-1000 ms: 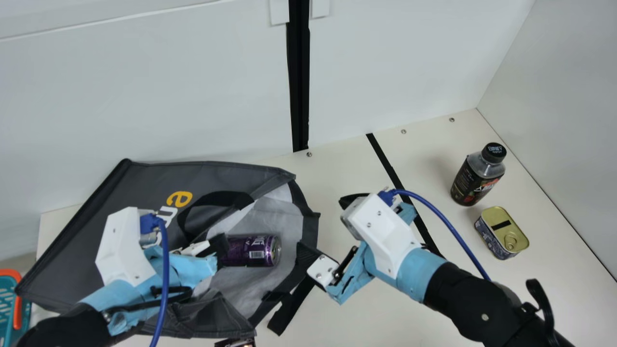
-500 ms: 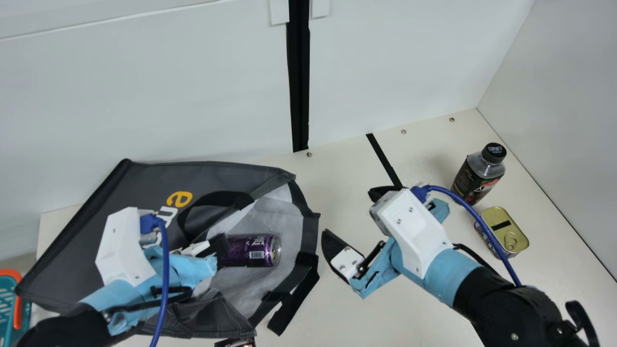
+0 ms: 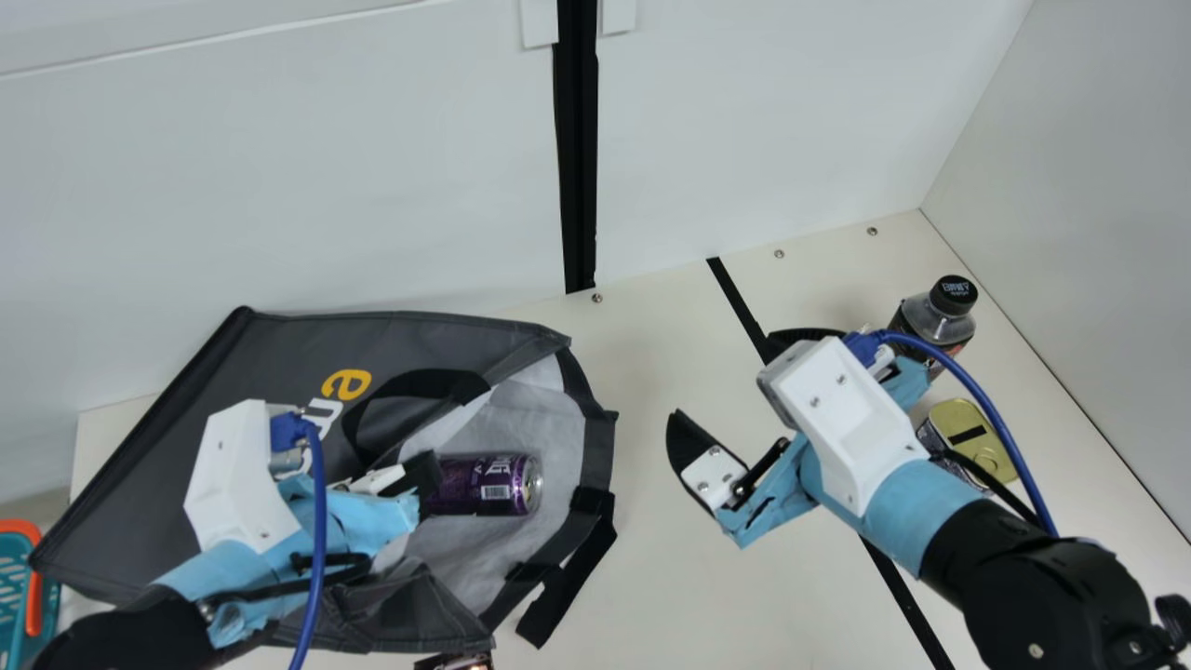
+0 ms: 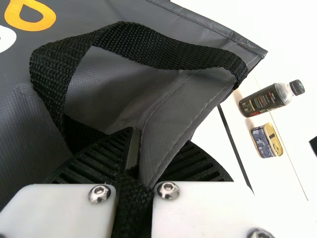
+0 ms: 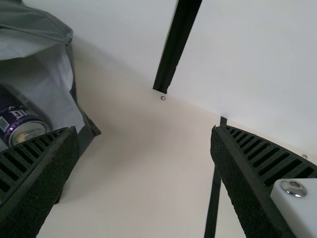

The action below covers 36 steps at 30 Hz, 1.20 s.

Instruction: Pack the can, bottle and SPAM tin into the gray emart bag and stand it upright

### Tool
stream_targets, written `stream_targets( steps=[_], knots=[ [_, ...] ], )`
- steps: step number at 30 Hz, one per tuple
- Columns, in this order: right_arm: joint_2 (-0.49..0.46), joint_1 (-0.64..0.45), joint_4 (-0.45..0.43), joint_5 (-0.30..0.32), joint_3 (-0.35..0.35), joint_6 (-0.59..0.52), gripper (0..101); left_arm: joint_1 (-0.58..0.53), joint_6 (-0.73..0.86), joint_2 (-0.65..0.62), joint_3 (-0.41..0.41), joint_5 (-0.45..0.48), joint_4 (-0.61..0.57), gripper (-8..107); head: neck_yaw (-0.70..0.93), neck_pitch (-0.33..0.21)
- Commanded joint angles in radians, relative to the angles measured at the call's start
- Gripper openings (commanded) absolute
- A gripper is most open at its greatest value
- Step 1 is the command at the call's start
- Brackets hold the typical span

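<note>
Main view: a glossy purple cylindrical can inside the creased gray fabric bag, long axis sideways, silver end toward the mouth. Pinches bag's edge with left gripper, spreads right gripper wide.

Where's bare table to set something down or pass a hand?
Bare table lies between the bag's mouth and the black strip, though the right gripper hangs over part. Crowded: beside the bottle and tin, near the right arm, and around the can.

Cream table under gray bag, bottle, tin.
</note>
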Motion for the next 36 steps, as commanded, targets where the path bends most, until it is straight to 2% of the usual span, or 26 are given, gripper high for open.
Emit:
stream_targets(
  steps=[1, 8, 18, 23, 29, 36],
  knots=[
    [0.005, -0.019, -0.001, 0.013, -0.011, -0.012, 95, 0.0, 0.0, 0.0, 0.0, 0.0, 0.0, -8, -0.002, -0.023],
    [0.023, -0.113, 0.027, 0.065, -0.055, -0.083, 95, 0.0, 0.0, 0.0, 0.0, 0.0, 0.0, -8, -0.002, -0.023],
    [0.052, -0.271, 0.115, 0.125, -0.101, -0.228, 95, 0.0, 0.0, 0.0, 0.0, 0.0, 0.0, -8, -0.002, -0.023],
    [0.068, -0.362, 0.119, 0.154, -0.127, -0.274, 95, 0.0, 0.0, 0.0, 0.0, 0.0, 0.0, -8, -0.002, -0.023],
    [0.078, -0.438, 0.068, 0.194, -0.17, -0.23, 95, 0.0, 0.0, 0.0, 0.0, 0.0, 0.0, -8, -0.002, -0.023],
    [0.064, -0.475, -0.057, 0.246, -0.211, -0.095, 95, 0.0, 0.0, 0.0, 0.0, 0.0, 0.0, -8, -0.002, -0.023]
  ],
)
